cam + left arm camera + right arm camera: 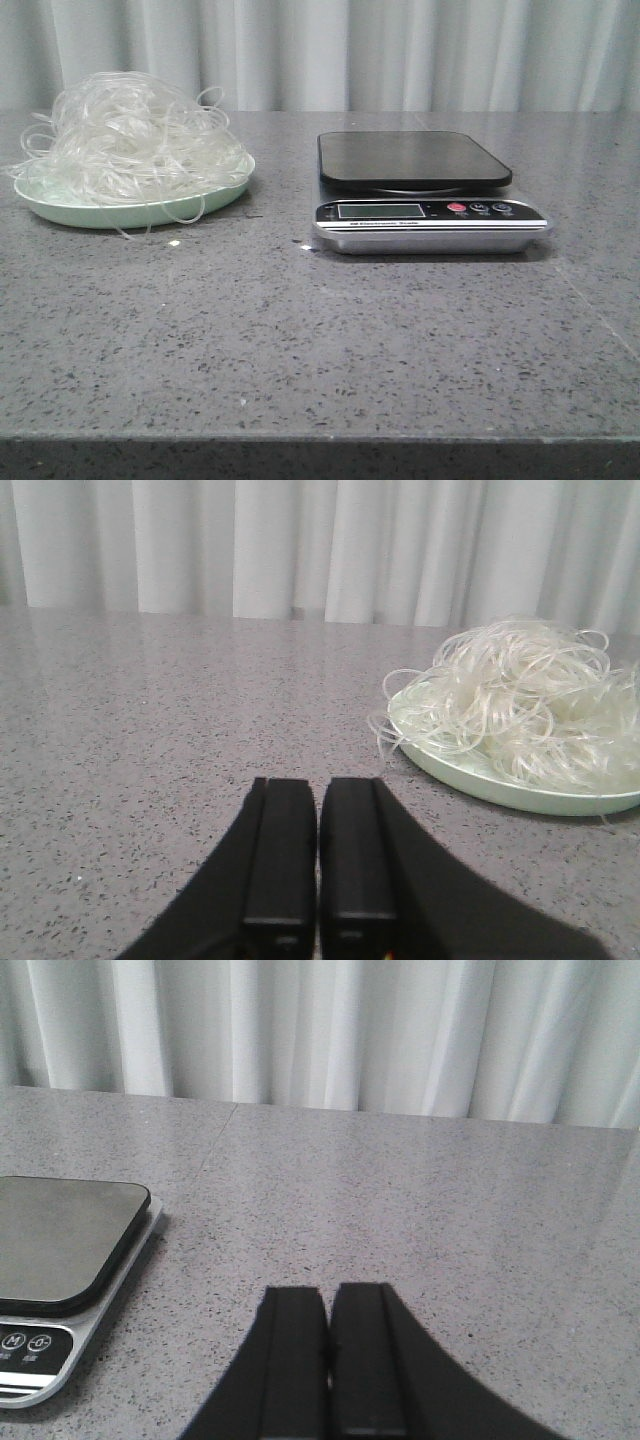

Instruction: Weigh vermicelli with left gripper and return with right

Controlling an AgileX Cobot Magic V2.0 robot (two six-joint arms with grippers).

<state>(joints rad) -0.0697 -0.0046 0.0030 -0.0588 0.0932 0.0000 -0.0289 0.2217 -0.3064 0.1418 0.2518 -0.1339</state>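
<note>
The vermicelli [130,135] is a fluffy heap of translucent whitish loops piled on a pale green plate [60,208] at the table's left. The left wrist view shows the same heap of vermicelli [520,705] on its plate [470,775], off to one side and well ahead of my left gripper [320,785], which is shut and empty. A kitchen scale [420,190] with a bare black platform stands at the centre right. My right gripper [328,1295] is shut on nothing, with the scale [60,1250] beside and ahead of it. Neither arm appears in the front view.
The grey speckled stone table [300,340] runs back to a pale curtain [400,50]. A few loose strands hang over the plate's rim. A small white crumb [175,243] lies in front of the plate.
</note>
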